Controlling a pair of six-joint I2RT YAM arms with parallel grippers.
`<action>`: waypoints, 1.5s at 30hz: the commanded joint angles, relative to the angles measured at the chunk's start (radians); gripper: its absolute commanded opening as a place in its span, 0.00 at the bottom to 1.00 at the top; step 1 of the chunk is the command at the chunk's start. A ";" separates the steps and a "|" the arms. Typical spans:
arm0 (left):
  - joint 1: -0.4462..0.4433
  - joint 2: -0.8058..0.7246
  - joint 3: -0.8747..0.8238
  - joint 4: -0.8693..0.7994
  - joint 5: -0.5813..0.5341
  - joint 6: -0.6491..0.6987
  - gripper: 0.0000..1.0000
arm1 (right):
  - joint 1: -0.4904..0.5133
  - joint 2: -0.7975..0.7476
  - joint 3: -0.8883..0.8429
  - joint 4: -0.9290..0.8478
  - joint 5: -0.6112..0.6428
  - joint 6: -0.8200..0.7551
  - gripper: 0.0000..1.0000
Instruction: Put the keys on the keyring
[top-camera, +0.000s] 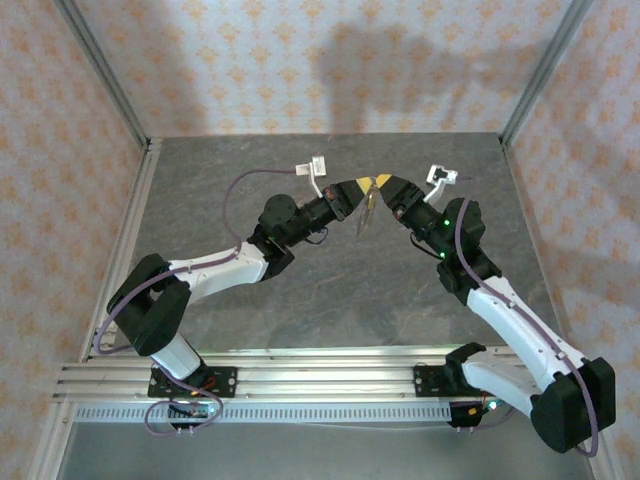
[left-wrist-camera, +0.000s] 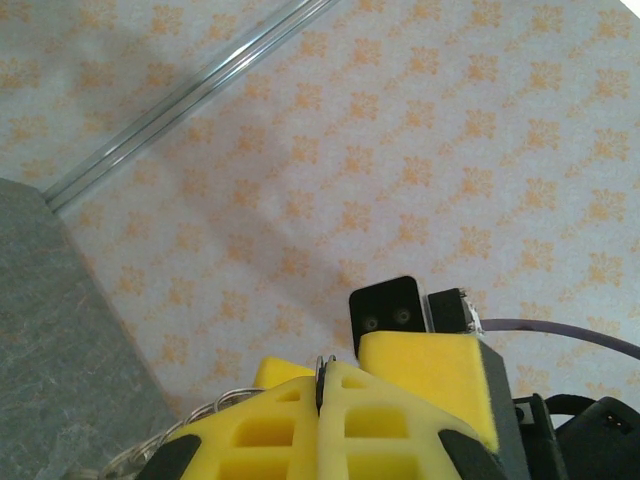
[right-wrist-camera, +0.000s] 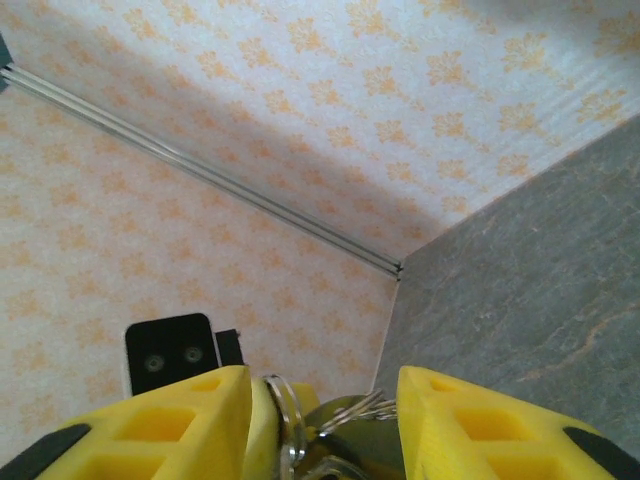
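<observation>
Yellow fingers of the left gripper (left-wrist-camera: 322, 378) pinch shut on the keyring (left-wrist-camera: 322, 366), its beaded chain (left-wrist-camera: 205, 412) trailing, above the tabletop (top-camera: 300, 290) near the middle of its far edge. Opposite, the right gripper (right-wrist-camera: 322, 385) stands with fingers apart around the ring and a dull brass shape, probably the key (right-wrist-camera: 352, 415). A handover appears under way; the next move likely calls for the right gripper to close on the keyring and the left one to let go. Whether the key already hangs on the ring cannot be made out, and the ring's lower part is cut off
</observation>
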 joint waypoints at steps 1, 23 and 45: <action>-0.005 -0.010 0.025 0.046 0.013 0.020 0.00 | -0.003 0.009 0.038 0.059 -0.023 0.018 0.43; -0.005 -0.003 0.031 0.048 0.010 0.016 0.00 | 0.018 0.028 0.019 0.075 -0.045 0.020 0.00; 0.141 -0.201 0.029 -0.385 0.097 0.181 0.66 | -0.141 0.154 0.117 0.021 -0.352 -0.102 0.00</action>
